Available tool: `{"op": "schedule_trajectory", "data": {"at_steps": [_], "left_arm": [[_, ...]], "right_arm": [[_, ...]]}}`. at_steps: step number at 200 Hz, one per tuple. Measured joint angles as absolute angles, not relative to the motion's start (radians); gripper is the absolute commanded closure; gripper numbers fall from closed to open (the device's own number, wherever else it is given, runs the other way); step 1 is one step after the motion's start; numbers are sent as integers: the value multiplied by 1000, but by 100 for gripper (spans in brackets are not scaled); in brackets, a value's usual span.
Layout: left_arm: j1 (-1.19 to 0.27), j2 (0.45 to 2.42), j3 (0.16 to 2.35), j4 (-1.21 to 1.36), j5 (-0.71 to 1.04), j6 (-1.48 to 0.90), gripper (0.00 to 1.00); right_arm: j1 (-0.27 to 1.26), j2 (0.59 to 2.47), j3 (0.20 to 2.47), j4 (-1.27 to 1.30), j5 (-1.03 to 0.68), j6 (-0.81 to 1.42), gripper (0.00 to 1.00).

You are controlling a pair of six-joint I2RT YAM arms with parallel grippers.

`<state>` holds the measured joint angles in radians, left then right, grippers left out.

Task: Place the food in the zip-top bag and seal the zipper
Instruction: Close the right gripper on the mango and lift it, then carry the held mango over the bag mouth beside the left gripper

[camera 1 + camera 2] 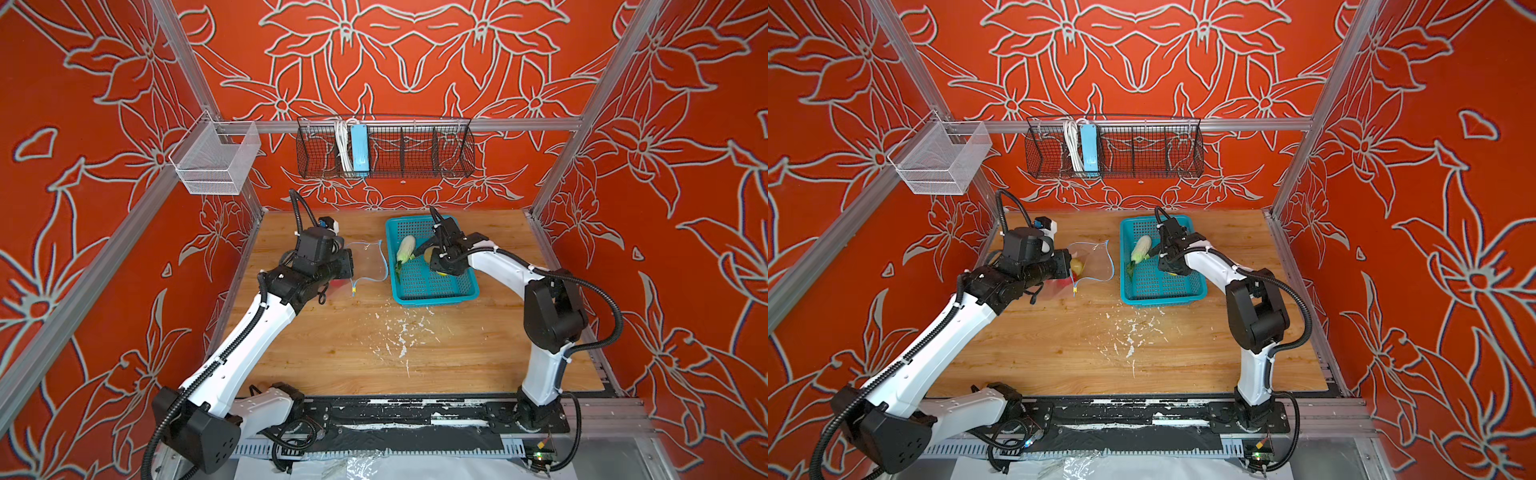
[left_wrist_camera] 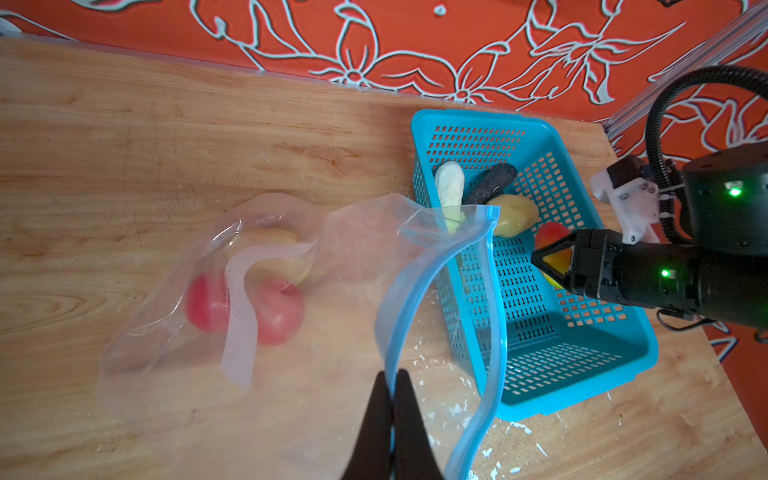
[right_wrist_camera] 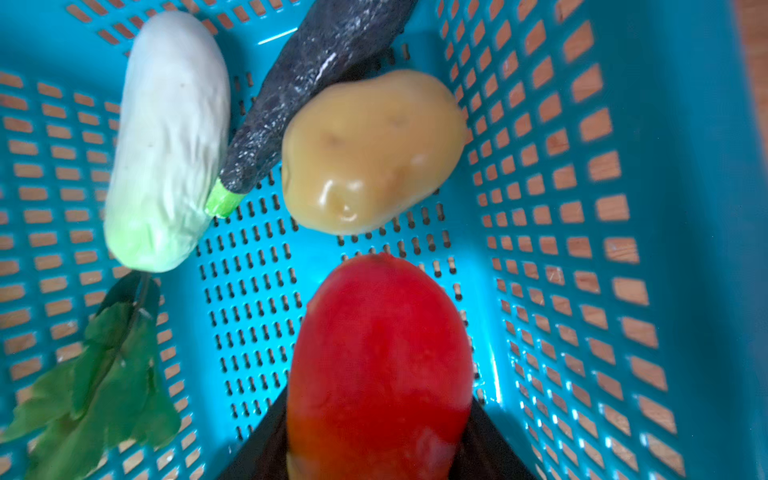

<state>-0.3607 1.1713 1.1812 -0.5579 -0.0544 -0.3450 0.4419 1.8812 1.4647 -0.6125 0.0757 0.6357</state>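
1. Left gripper (image 2: 392,376): fingers (image 2: 374,419) together, pinching the flimsy zip-top bag (image 2: 316,249) at its zipper (image 2: 415,291). The bag lies on the table (image 2: 124,124) with tomatoes (image 2: 278,311) inside.
2. Right gripper (image 3: 380,399): clamped across the glossy, probably slippery red-yellow fruit (image 3: 378,332) within the basket (image 3: 685,166).
3. Beyond: potato (image 3: 370,153), eggplant (image 3: 299,104), leafy vegetable (image 3: 166,141).

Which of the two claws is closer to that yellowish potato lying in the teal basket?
Right. The right gripper is inside the basket, closed on the red-yellow fruit right beside the potato; the left gripper is outside, pinching the mouth of the zip-top bag.
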Motion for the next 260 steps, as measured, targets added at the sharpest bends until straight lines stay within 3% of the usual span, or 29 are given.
{"op": "schedule_trajectory", "data": {"at_steps": [260], "left_arm": [[-361,1171,1181,-558,-54,-345,100]], "right_arm": [[527,1602,1311,-455,-36,667,67]]}}
